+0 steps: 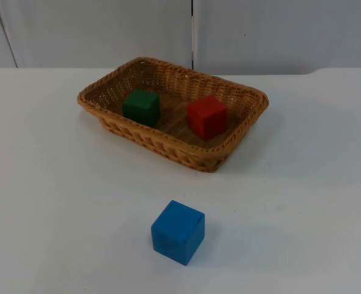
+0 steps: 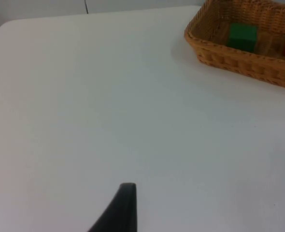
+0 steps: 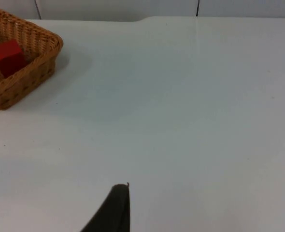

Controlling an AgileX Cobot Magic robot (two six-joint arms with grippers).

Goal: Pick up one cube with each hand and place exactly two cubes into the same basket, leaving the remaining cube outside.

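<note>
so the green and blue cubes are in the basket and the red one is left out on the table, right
Not quite. The top view shows the green cube and the red cube in the basket; the blue cube is the one left out on the table.

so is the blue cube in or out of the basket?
Out. The blue cube sits on the table, apart from the basket.

Probably a lab: bare white table (image 1: 303, 184), grey partition wall (image 1: 107, 30).

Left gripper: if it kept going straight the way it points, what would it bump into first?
Probably just the bare white table; the wicker basket sits off to one side of its line, though depth is hard to judge.
</note>
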